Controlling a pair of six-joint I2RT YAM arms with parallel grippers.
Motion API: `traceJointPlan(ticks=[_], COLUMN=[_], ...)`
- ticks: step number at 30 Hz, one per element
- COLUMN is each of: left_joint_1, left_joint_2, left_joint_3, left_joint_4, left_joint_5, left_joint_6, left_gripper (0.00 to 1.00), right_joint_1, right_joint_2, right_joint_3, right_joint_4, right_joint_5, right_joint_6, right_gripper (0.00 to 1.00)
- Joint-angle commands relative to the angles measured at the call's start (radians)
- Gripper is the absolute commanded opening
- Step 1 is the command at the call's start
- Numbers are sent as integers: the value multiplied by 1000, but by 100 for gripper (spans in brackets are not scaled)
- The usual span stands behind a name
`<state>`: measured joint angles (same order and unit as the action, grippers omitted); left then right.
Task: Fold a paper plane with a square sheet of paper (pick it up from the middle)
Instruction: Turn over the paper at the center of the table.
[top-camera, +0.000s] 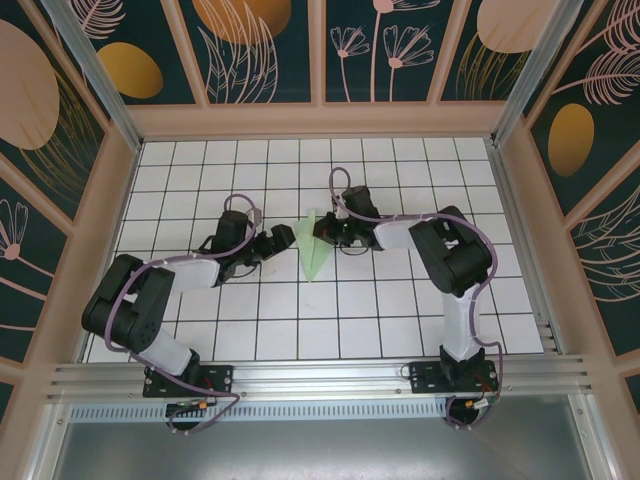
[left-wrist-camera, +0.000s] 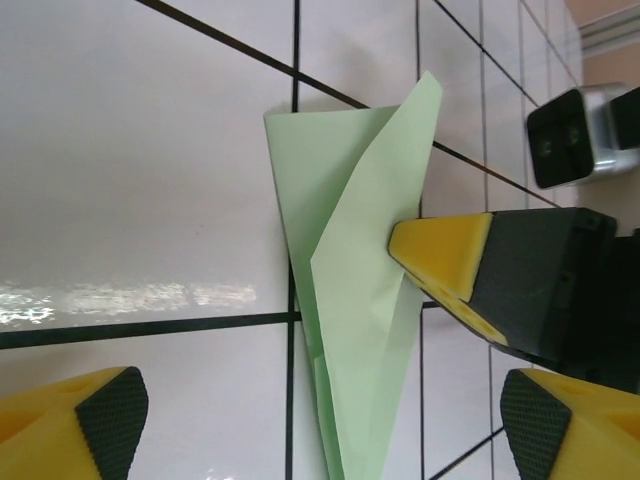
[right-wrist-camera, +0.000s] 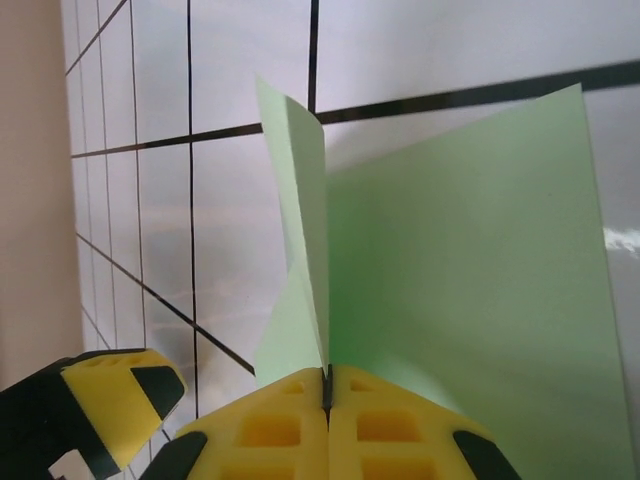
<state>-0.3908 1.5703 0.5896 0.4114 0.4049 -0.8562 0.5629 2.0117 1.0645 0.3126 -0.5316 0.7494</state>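
Paper plane (top-camera: 313, 248) mid-table on white grid tiles (top-camera: 400, 310), plain pale green, sharp tip toward arm bases, one flap standing up. Right gripper (right-wrist-camera: 327, 385): fingers pressed together, pinching raised fold. Left gripper (top-camera: 283, 241) just beside plane, fingers spread, clear of paper.

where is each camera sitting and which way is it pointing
Top external: above, behind the bases, looking down; whole arms, left hand and right hand at the paper plane.
Left wrist: looks down on the paper plane between its own spread fingers.
Right wrist: low along the table, own fingers shut on the paper plane.
Shared: each wrist view catches the other hand's finger.
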Motion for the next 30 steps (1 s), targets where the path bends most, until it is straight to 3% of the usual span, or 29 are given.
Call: traceJointPlan(ticks=[1, 12, 20, 30], left_joint_1=[7, 7, 7, 6], left_joint_2=[-37, -24, -10, 63], left_joint_3=[-25, -69, -126, -134], left_joint_4=[130, 421, 684, 980], left_joint_5=[91, 301, 376, 379], left_joint_6=[-43, -182, -342, -510], left_gripper=[96, 98, 98, 75], right_joint_1=[-10, -41, -41, -38], right_joint_2=[-90, -220, -225, -221], right_joint_3=[-44, -115, -123, -148], right_joint_4=[164, 379, 468, 516], right_joint_5=[-72, -196, -219, -242], right_joint_6=[65, 268, 366, 426], right_gripper=[0, 0, 0, 0])
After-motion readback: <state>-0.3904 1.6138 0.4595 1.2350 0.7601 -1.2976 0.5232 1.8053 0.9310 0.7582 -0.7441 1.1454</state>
